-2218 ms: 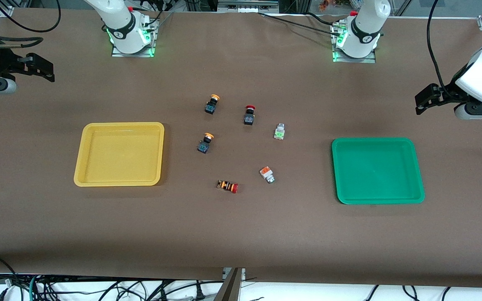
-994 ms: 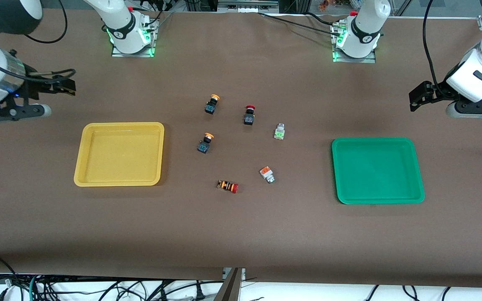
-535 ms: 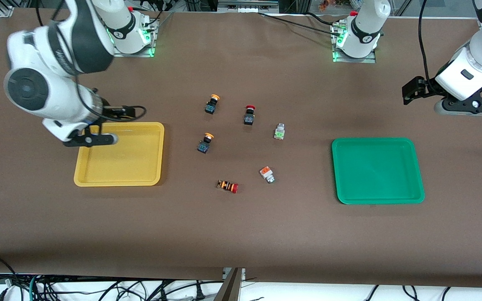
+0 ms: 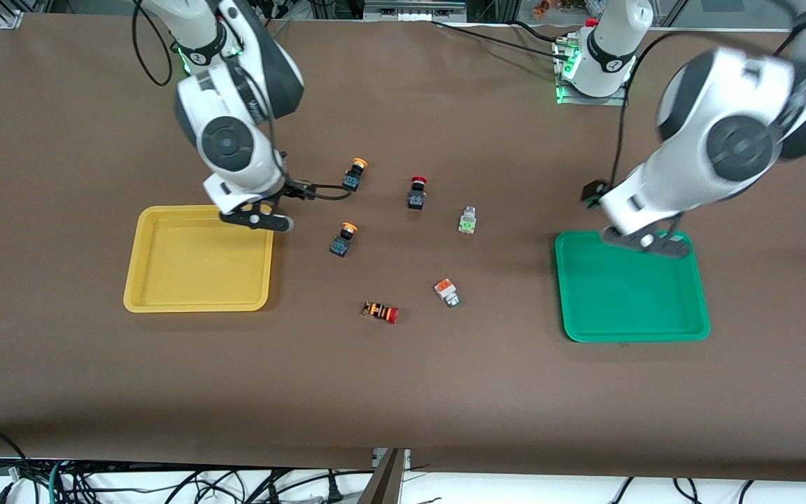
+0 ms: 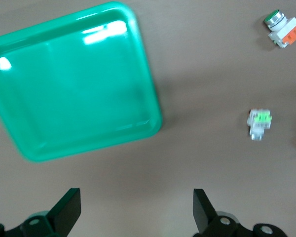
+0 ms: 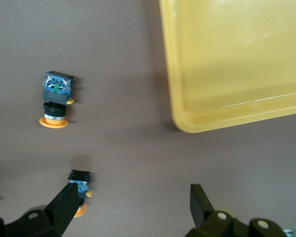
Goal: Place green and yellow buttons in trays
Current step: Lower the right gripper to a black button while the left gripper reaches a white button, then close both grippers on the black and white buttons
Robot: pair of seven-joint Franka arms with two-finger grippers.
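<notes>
I hold the right tool (image 6: 130, 210) wide above the table beside the yellow tray (image 4: 196, 259); left tool (image 5: 135, 210) wide near the green tray (image 4: 630, 287). Buttons (image 4: 343, 238) lie between the trays.

front camera high, faces robots; wrist cameras look down; all share table (image 4: 403, 392).

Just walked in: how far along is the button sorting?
Nothing sorted yet: yellow tray and green tray hold no buttons. All six buttons lie on the table between them. Right gripper, open, hangs near the yellow tray; left gripper, open, hangs by the green tray. All placements remain.
</notes>
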